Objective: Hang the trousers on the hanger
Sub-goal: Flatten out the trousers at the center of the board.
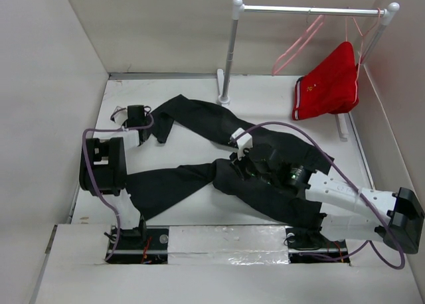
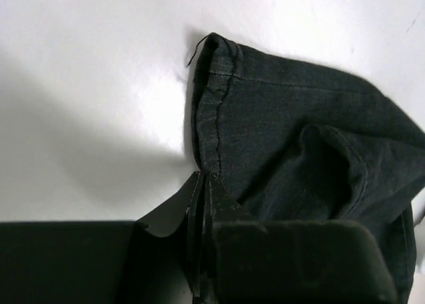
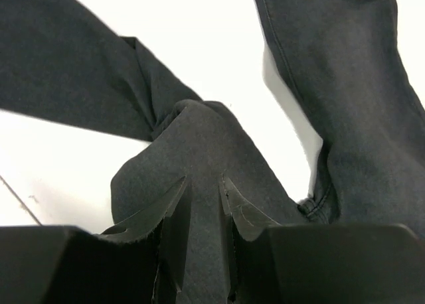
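Note:
The black trousers (image 1: 196, 121) lie spread on the white table, one leg running to the back left and the other to the front left. My left gripper (image 1: 141, 118) is at the end of the back leg. In the left wrist view it (image 2: 204, 179) is shut on the stitched hem of the trousers (image 2: 285, 138). My right gripper (image 1: 239, 156) is over the crotch area. Its jaws (image 3: 204, 183) stand slightly open, with the trousers' cloth (image 3: 199, 145) beneath and between them. The thin pale-pink hanger (image 1: 299, 44) hangs bare on the rail.
A white clothes rack (image 1: 229, 52) stands at the back of the table, its rail (image 1: 292, 9) running right. Red shorts with white trim (image 1: 329, 85) hang from a second pink hanger at the rail's right end. Walls close in the table on three sides.

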You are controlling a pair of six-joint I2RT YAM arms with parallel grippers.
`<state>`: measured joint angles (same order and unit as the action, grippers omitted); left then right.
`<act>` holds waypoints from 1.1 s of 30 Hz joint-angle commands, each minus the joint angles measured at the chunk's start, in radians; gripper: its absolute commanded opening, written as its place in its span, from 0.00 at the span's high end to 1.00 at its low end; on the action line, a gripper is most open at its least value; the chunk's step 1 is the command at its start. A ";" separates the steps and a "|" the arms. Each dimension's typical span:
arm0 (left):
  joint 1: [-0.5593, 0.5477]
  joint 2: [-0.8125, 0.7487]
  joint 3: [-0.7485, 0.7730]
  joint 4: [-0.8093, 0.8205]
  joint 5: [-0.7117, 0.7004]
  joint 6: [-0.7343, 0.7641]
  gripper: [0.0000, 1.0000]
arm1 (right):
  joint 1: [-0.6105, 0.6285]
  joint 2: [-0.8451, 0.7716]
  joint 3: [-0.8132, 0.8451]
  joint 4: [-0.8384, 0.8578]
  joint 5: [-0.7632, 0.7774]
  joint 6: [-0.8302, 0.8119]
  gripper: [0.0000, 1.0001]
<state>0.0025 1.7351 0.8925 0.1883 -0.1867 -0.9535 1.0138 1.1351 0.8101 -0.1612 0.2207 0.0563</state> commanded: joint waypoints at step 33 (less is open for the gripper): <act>0.175 0.193 0.987 -0.369 -0.103 0.472 1.00 | -0.123 -0.055 -0.081 0.164 0.003 0.016 0.71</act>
<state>0.1715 1.8889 1.8313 -0.1543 -0.2531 -0.5110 0.9009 1.0927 0.6914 -0.0509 0.2108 0.0753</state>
